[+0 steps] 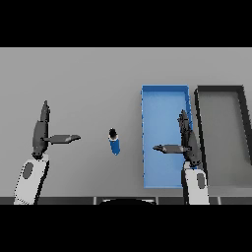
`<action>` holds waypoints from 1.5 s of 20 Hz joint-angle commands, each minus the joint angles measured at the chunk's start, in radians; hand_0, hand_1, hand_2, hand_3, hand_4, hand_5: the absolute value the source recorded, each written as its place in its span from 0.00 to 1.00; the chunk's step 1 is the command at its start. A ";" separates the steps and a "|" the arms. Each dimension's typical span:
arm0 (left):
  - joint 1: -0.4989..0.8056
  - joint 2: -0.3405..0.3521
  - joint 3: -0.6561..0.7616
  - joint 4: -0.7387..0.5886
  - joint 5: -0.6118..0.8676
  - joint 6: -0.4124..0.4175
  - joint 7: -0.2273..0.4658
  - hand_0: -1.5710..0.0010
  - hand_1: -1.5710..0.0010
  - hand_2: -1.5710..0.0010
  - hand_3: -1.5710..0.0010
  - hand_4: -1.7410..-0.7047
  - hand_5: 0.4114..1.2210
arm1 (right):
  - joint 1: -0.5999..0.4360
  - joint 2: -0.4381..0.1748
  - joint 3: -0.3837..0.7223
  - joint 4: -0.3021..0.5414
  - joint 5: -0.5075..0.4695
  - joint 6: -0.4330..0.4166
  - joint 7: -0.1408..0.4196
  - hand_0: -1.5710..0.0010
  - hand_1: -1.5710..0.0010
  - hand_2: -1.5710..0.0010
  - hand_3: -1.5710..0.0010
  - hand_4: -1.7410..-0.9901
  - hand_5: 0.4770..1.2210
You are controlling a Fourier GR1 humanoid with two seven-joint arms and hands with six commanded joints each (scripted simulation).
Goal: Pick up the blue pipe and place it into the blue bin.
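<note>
Grey tabletop (88,74) fills your view, and nearest you both arms come up from the lower edge with nothing held. Your right hand (188,142) hangs over the right side of the blue bin (165,89), fingers straight and pointing away, thumb splayed wide toward the middle. Your left hand (42,133) sits well out to the left, just as wide, thumb aimed at the centre. Between them, about level with the thumbs, the blue pipe (114,142) stands on the table just left of the bin, apart from its wall and untouched; its dark top end shows, and it looks roughly upright. Farther right, a dark bin (219,89) lies beside the blue one. Your left hand is slightly the nearer one; to reach the pipe the right one has to cross the bin's left wall, so a low sweep could catch the rim and shove the bin. A standing pipe tips easily: touch it with the thumb before the fingers close and it will likely topple and roll away.
</note>
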 commanded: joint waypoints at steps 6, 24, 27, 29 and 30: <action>-0.046 -0.033 -0.019 0.026 -0.021 0.024 0.025 1.00 1.00 1.00 1.00 0.75 0.22 | -0.051 -0.033 -0.038 0.040 -0.027 0.015 0.011 1.00 1.00 1.00 1.00 0.71 0.20; 0.054 0.147 -0.257 -0.102 -0.052 -0.448 -0.073 1.00 1.00 1.00 1.00 0.59 0.09 | 0.047 -0.187 0.045 -0.061 0.142 0.069 -0.110 1.00 1.00 1.00 1.00 0.75 0.19; 0.048 0.110 -0.311 -0.108 -0.094 -0.450 -0.051 1.00 1.00 1.00 1.00 0.58 0.05 | 0.050 -0.183 0.041 -0.087 0.136 0.061 -0.101 1.00 1.00 1.00 1.00 0.73 0.19; 0.033 0.072 -0.337 -0.091 -0.109 -0.449 -0.040 1.00 1.00 1.00 1.00 0.58 0.05 | 0.056 -0.178 0.046 -0.086 0.142 0.058 -0.091 1.00 1.00 1.00 1.00 0.71 0.19; 0.033 0.052 -0.348 -0.083 -0.117 -0.448 -0.054 1.00 1.00 1.00 1.00 0.57 0.05 | 0.055 -0.177 0.046 -0.071 0.141 0.062 -0.098 1.00 1.00 1.00 1.00 0.70 0.20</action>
